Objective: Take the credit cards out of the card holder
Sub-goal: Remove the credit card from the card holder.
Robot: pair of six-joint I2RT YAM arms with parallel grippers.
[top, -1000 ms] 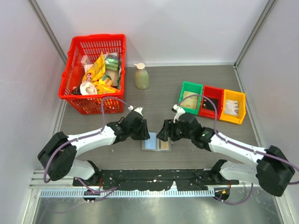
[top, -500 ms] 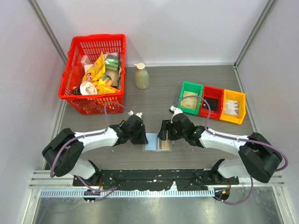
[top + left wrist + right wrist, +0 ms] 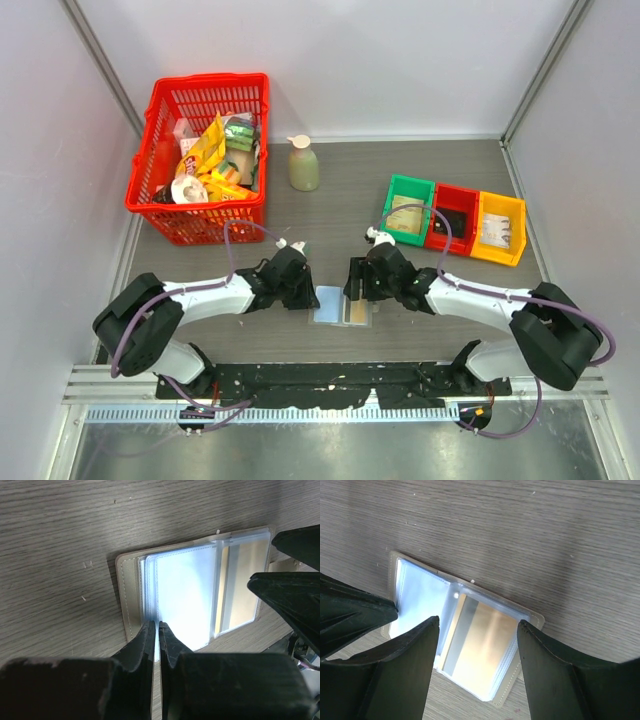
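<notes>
The card holder [image 3: 340, 306] lies open on the tabletop [image 3: 350, 200], close to the near edge and about midway between the left and right edges. My left gripper [image 3: 156, 630] has its jaws closed to a slit on the left edge of the blue leaf. The right gripper [image 3: 479, 625] hangs over the other panel with its jaws spread wide and nothing in them.

My worry is that the clear sleeve is slick. If the right jaws close on plastic rather than on the yellow-orange credit card [image 3: 485, 645], they could lift the whole holder. A weak left hold would also let the holder skid.

By my count there is one holder and one card I can see clearly. Any others in the sleeves I cannot tell. There are also three bins, green [image 3: 411, 208], red [image 3: 453, 215] and yellow [image 3: 497, 228], one red basket [image 3: 205, 80] and one bottle [image 3: 303, 165].
</notes>
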